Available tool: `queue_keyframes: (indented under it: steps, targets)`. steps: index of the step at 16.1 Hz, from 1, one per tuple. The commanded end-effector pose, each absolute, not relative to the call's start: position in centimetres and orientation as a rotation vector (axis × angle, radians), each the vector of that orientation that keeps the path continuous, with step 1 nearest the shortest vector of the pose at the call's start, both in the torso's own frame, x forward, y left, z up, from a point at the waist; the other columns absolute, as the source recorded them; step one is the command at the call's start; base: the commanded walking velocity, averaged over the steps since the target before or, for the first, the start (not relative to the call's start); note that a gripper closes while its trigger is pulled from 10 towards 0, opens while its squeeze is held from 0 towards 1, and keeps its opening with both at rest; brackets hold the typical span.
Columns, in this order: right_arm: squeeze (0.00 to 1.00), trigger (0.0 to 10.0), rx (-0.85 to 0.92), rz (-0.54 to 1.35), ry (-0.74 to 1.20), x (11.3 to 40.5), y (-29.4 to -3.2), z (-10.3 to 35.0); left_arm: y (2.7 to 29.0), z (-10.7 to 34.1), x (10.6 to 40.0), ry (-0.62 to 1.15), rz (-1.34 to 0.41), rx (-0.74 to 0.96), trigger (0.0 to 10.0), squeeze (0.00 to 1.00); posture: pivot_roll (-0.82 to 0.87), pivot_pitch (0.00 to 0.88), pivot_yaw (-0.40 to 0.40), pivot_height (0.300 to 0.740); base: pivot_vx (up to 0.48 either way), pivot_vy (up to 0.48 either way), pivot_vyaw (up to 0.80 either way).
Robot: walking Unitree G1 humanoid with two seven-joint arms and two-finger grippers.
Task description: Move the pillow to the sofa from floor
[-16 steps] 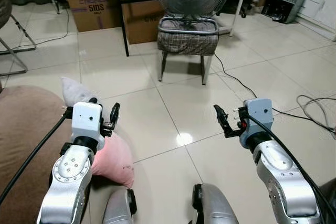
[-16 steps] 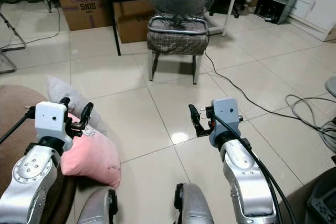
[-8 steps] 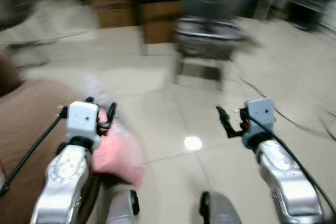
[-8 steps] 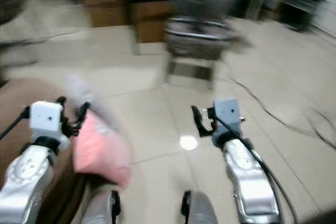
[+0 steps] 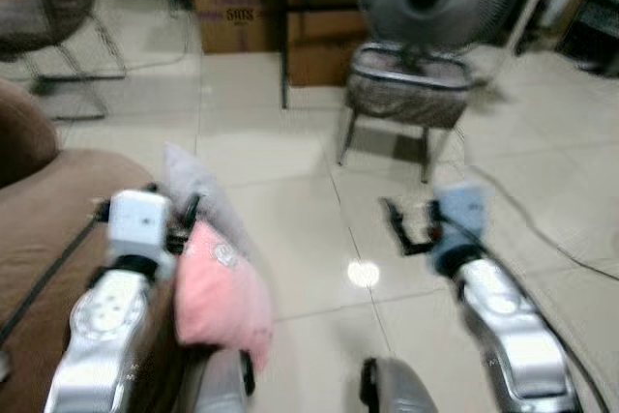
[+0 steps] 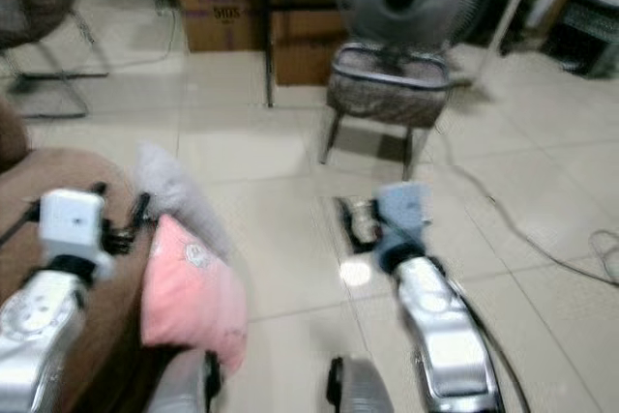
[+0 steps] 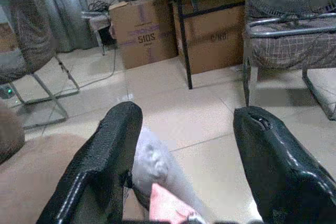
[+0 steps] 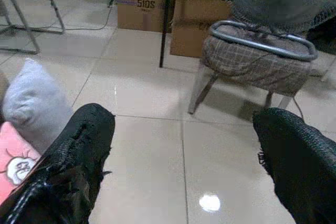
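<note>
The floor (image 8: 152,145) is shiny, smooth tile. The pink pillow (image 5: 221,293) and the grey pillow (image 8: 32,100) are soft cloth. The sofa (image 5: 48,220) is matt brown cloth. The boxes (image 7: 144,30) are plain cardboard. The stool (image 8: 257,61) has checked cloth and metal legs.

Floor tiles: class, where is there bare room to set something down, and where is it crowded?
Bare tiles lie between the pink pillow, the stool and the right gripper. It is crowded by the sofa, where both pillows lean, and near the boxes.
</note>
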State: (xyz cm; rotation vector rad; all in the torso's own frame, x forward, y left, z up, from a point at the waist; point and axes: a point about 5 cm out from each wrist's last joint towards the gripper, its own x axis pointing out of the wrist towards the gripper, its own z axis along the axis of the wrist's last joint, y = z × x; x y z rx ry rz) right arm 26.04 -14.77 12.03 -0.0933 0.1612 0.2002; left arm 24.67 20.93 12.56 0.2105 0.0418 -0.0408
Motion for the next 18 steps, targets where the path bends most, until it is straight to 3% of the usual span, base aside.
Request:
queue_keyframes:
  steps: [1,5,14,17,18]
  targets:
    - [0.00,10.0,-0.111,0.158,0.152,26.0,-16.0,12.3,20.0,12.5,24.8,0.045,-0.079,0.198,10.0,0.00,-0.08,0.000,0.011,0.605,0.337,0.000,0.00]
    - [0.00,10.0,-0.084,0.162,0.169,25.7,-16.1,12.1,20.1,11.6,24.7,0.090,-0.072,0.187,10.0,0.00,-0.09,0.000,0.016,0.595,0.083,0.000,0.00]
    - [0.00,10.0,-0.098,0.214,0.206,24.6,-16.7,11.9,20.6,9.1,25.8,0.206,-0.084,0.179,10.0,0.00,-0.10,0.000,0.006,0.505,0.000,0.000,0.00]
    - [0.00,10.0,-0.116,0.393,0.257,24.2,-16.1,11.9,21.0,6.4,27.3,0.330,-0.071,0.159,10.0,0.00,-0.12,0.000,0.007,0.500,0.000,0.000,0.00]
    - [0.00,10.0,-0.122,0.518,0.261,24.1,-15.7,12.5,21.3,5.1,28.0,0.397,-0.062,0.150,10.0,0.26,-0.13,0.000,0.006,0.500,0.000,0.000,0.00]
